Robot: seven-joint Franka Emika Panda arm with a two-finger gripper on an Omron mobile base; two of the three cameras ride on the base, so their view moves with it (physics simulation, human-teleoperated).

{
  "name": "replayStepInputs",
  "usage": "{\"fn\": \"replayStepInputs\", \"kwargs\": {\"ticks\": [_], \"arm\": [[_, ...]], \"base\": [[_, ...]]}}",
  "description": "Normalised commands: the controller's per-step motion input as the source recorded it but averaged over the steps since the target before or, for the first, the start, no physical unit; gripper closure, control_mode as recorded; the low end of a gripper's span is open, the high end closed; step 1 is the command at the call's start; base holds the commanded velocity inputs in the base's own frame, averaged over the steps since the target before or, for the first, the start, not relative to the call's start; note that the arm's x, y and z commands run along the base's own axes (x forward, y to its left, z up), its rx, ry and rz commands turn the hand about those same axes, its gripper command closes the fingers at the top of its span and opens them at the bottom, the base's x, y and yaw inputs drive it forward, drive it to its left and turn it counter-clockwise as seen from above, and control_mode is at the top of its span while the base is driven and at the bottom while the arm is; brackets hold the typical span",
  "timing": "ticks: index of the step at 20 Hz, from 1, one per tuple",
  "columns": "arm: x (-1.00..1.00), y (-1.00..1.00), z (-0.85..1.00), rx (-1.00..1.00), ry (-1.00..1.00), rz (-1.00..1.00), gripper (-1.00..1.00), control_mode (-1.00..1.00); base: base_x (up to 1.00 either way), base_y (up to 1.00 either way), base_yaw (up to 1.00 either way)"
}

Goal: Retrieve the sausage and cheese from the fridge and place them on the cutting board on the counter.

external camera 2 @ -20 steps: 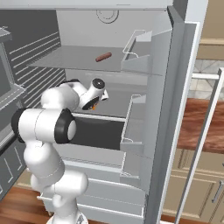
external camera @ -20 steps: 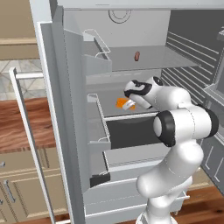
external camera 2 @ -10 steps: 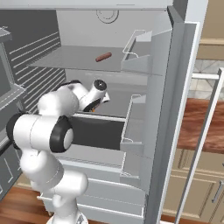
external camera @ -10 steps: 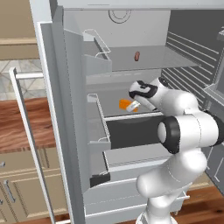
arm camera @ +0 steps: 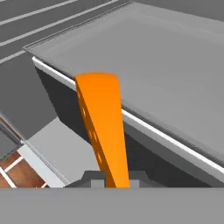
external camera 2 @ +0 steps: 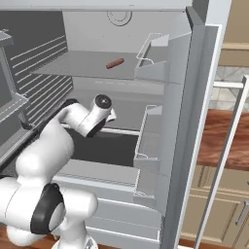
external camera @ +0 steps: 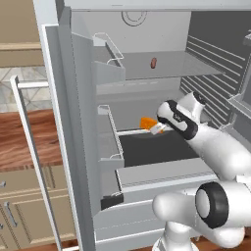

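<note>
- Cheese (arm camera: pixel 101 127): orange wedge, pitted on one face, stood between my finger tips over the front edge of the fridge's (external camera: pixel 73 147) lower shelf. I judged it stiff, light and smooth-sided, likely to slip if pinched near the thin end, so the grip belonged across the flat faces near the thick end.
- End effector (external camera: pixel 158 128): closed nearly tight on the cheese, the wedge clamped by its narrow width.
- Sausage (external camera 2: pixel 115 63): short reddish-brown cylinder, lay alone on the upper shelf, well apart from the end effector. I judged it firm, light and apt to roll, best taken across its middle.
- Hard to make out: my own wrist hid most of the cheese in the right base view, and the finger pads were cut off at the bottom of the hand view, so how deep the wedge sat I could not tell.
</note>
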Motion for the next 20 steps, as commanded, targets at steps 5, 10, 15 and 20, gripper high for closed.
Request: {"fn": "replayStepInputs", "kwargs": {"ticks": [5,10,15,20], "arm": [[-0.99,0.02,1.0,0.0,0.0,-0.02,1.0,-1.0],[-1.0,0.0,0.69,0.0,0.0,-0.07,1.0,-1.0],[-1.0,-0.02,0.58,0.0,0.0,-0.06,1.0,-1.0],[-0.72,-0.05,0.19,-0.02,0.0,0.01,1.0,-1.0]], "base": [[0.0,0.0,0.0],[0.0,0.0,0.0],[0.0,0.0,0.0],[0.0,0.0,0.0]]}}
